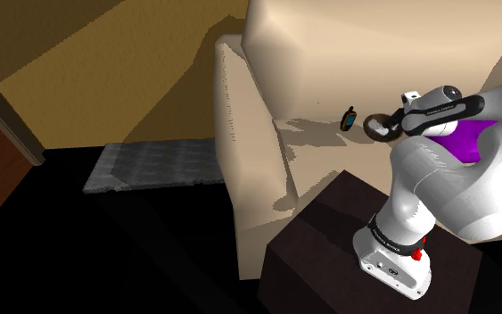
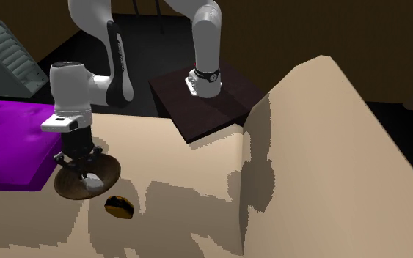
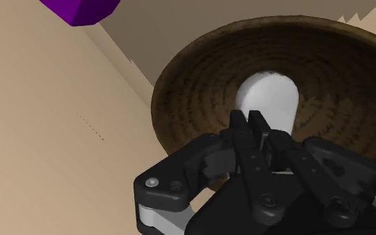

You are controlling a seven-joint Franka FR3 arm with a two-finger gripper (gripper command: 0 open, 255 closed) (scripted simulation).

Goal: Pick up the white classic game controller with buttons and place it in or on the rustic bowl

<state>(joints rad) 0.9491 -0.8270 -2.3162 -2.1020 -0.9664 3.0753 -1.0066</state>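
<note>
Hovering right above the bowl (image 3: 193,100), pincer (image 3: 250,122) clamps the controller (image 3: 271,97) at its tips, likely for drop-off.

Beige sofa seat (image 2: 190,220) — on it a brown ribbed bowl (image 2: 114,171), purple cushion (image 2: 10,139), small dark object (image 2: 118,207) just beside the bowl.

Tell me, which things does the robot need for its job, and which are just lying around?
For the job:
white controller
brown bowl
gripper

Just lying about:
purple cushion
small dark object on the beige sofa
grey rug
</note>
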